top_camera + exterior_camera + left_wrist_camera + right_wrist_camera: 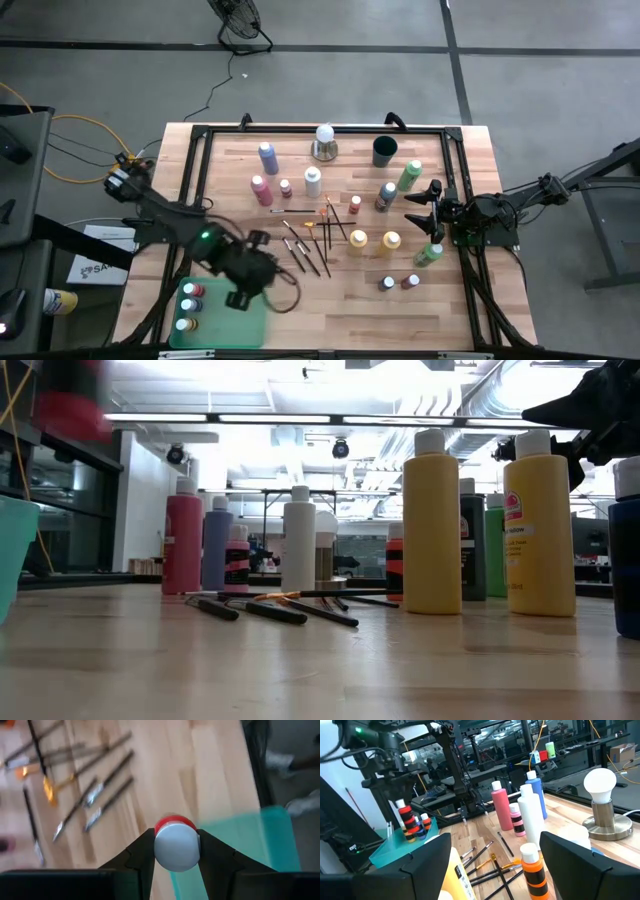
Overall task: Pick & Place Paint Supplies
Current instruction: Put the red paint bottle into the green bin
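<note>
Left gripper clamps red bottle, body hidden; right gripper apart.

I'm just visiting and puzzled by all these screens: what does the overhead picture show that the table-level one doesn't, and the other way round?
Only the overhead picture shows the bottles inside the teal tray, the left claw above it, and the dark green cup. Only the table-level picture shows the ceiling lights of the room behind. Both show the two yellow bottles and the brushes on the table.
</note>
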Controlling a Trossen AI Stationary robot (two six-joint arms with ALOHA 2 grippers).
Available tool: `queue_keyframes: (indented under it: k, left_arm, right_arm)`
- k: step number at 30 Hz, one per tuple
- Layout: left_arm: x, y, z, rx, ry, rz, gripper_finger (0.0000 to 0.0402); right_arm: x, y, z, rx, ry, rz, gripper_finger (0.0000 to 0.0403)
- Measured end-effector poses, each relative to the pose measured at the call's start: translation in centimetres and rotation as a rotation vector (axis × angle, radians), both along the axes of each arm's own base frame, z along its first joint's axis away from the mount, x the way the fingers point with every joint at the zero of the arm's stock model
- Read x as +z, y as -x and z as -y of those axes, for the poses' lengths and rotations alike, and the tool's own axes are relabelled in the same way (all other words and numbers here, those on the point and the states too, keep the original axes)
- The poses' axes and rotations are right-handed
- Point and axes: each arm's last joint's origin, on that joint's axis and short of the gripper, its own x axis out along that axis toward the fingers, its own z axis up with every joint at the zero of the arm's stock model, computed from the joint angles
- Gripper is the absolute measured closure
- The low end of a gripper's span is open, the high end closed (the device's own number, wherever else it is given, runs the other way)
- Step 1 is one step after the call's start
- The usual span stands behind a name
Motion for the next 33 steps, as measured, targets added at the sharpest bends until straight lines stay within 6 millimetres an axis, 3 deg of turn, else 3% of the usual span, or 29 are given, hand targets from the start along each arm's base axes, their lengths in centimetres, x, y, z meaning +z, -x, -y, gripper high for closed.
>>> queue_keyframes:
  k: [8, 16, 26, 33]
  left_arm:
    - [-0.6, 4.5, 3.1, 0.138, -0.015, -0.092, 0.0278]
    - [-4.0, 8.2, 5.4, 0.405, 0.019, -0.167, 0.0277]
    - [-8.3, 11.8, 6.0, 0.705, -0.003, -0.157, 0.0277]
    - [-10.1, 13.3, 6.3, 0.81, 0.028, -0.154, 0.0277]
  right_arm:
    - [0.0, 0.0, 0.0, 0.0, 0.0, 0.0, 0.0104]
    - [0.0, 0.0, 0.0, 0.0, 0.0, 0.0, 0.0104]
    - [0.0, 0.0, 0.0, 0.0, 0.0, 0.0, 0.0104]
    - [0.0, 0.0, 0.0, 0.0, 0.0, 0.0, 0.0104]
